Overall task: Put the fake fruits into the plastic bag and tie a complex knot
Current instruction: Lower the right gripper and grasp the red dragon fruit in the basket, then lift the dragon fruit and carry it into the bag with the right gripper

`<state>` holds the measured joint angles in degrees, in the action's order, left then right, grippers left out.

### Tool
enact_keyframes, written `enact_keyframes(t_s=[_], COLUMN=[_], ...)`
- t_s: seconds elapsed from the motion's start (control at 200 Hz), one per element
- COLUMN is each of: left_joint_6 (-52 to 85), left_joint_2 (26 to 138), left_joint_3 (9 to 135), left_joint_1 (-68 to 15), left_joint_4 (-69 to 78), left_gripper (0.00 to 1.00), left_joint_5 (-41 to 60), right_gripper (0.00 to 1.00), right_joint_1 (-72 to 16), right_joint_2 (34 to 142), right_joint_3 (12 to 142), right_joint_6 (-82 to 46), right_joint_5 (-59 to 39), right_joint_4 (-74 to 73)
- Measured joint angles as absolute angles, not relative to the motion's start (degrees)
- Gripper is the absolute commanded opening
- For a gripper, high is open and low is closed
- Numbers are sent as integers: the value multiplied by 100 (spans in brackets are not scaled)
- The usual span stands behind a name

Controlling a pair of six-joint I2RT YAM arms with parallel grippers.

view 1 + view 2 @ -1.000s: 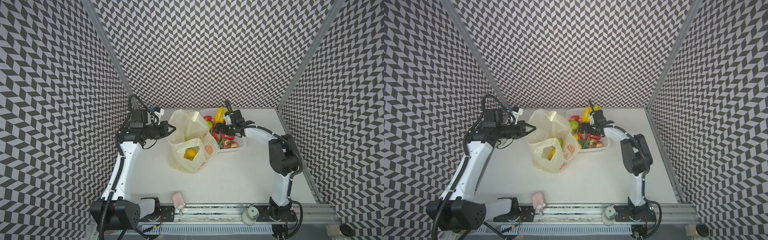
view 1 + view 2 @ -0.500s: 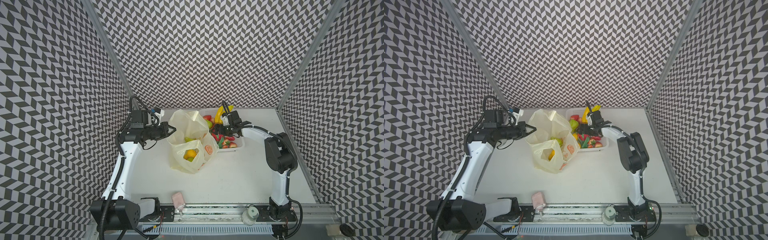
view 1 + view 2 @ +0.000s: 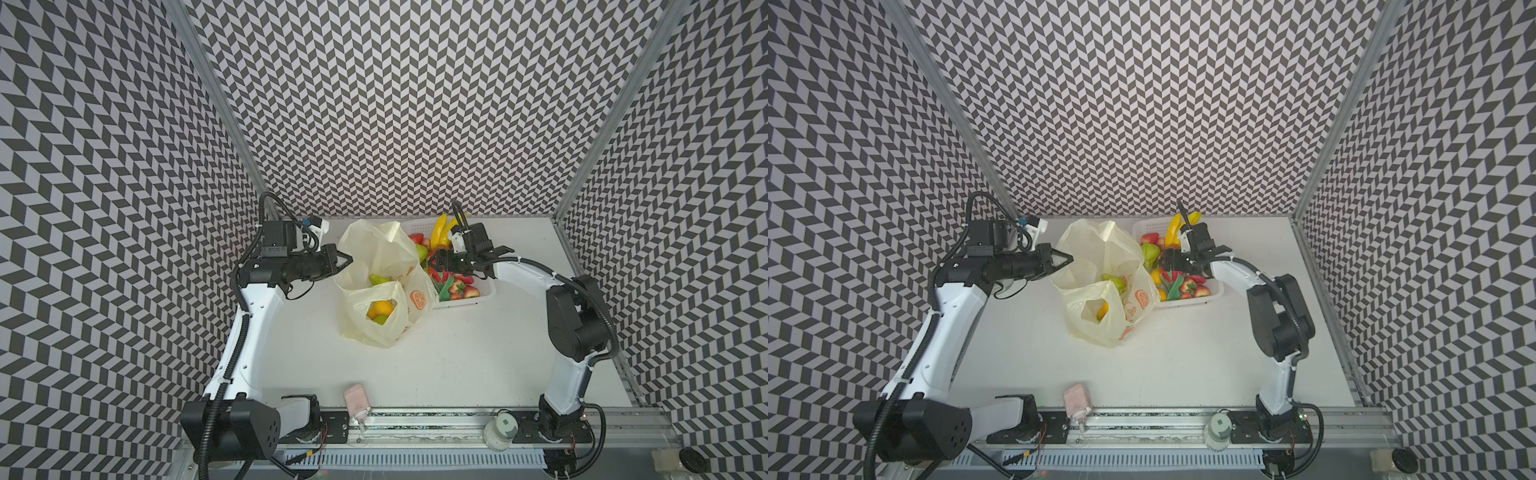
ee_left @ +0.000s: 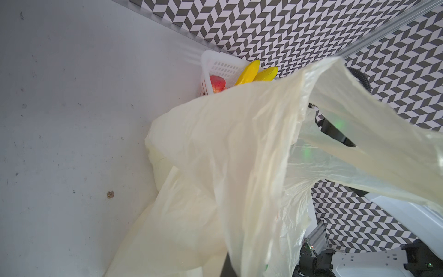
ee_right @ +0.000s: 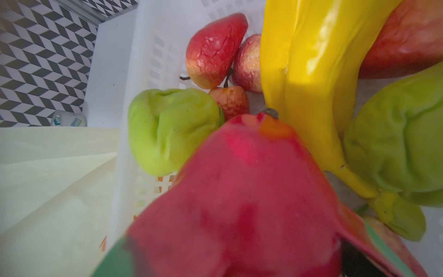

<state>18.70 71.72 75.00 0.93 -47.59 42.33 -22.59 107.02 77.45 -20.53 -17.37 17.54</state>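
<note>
So the thin pale-yellow plastic bag (image 3: 376, 291) sits mid-frame in both top views with glossy fake fruits (image 3: 379, 309) inside, and the left gripper (image 3: 347, 261) is clamped on its upper-left rim. Just right of it the right gripper (image 3: 434, 262) hangs over the white perforated basket (image 3: 461, 304), jaws open wide. White tabletop (image 3: 478, 357), chevron walls (image 3: 415, 104).

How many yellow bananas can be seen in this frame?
2, both in the white basket at its far end, side by side: one banana, the other. The plastic bag may hide more.
</note>
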Motion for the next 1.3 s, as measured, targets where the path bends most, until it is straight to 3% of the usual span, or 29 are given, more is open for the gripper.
enact_keyframes(t_s=[0.411, 0.776, 1.107, 1.297], left_joint_6=[1874, 1896, 1911, 1914], left_joint_2=[7155, 7146, 7133, 7133], left_joint_3=[7470, 7369, 7332, 7286], left_joint_1=[93, 91, 91, 89], left_joint_4=[-4753, -4692, -4652, -4637], left_gripper=[0, 0, 0, 0], left_joint_5=[4322, 4425, 4464, 4469], right_gripper=[58, 57, 56, 54], right_joint_1=[-2134, -2082, -2152, -2849], right_joint_2=[9657, 8005, 6667, 5946], right_joint_3=[7546, 6788, 6248, 5822], right_joint_6=[-1892, -1841, -1992, -2147], right_joint_5=[-1203, -733, -1540, -1741], right_joint_4=[1804, 1529, 1310, 1074])
